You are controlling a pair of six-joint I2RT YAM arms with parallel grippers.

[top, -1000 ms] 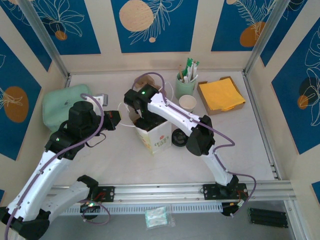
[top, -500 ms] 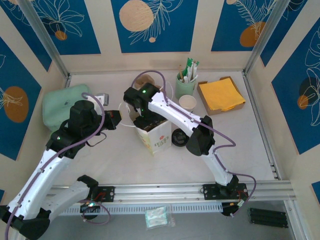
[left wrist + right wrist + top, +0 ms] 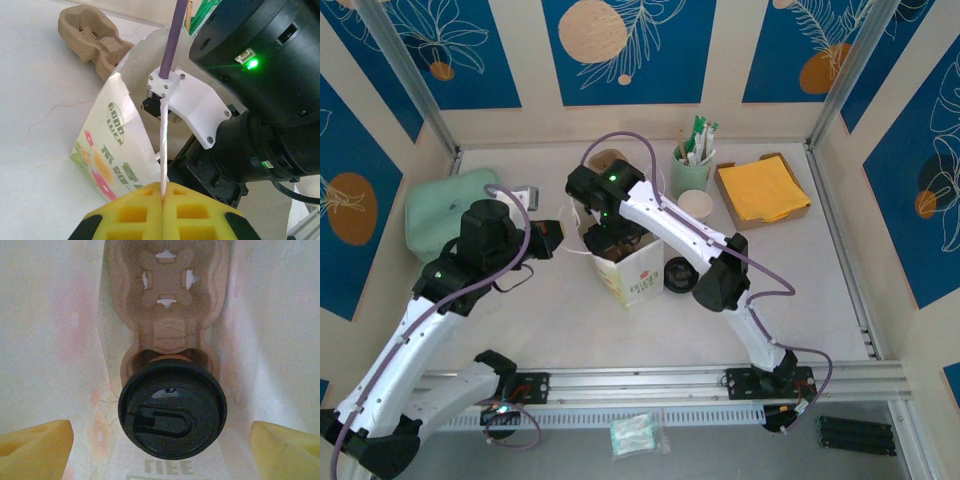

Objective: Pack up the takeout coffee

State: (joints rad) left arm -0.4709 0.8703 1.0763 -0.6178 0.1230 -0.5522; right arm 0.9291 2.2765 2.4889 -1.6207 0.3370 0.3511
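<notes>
Lidded takeout coffee [image 3: 172, 407] sits in near slot of pulp carrier [image 3: 167, 315], already inside the paper bag [image 3: 635, 275] at frame centre. R fingers [image 3: 35, 447] are spread wide either side of it, not touching. L fingers [image 3: 135, 215] are pressed together on the bag handle [image 3: 163, 135]. Open paper cup [image 3: 695, 205] + black lid [image 3: 677, 275] right of the bag look still unpacked.

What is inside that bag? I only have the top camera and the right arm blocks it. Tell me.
Observer: A cup with a black lid sits in a cardboard carrier inside the bag.
Operator: Report the right gripper.
Observer: The right gripper is open, its pads either side of the cup, not touching it.
Operator: Now the left.
Observer: The left gripper is shut on the bag's string handle.
</notes>
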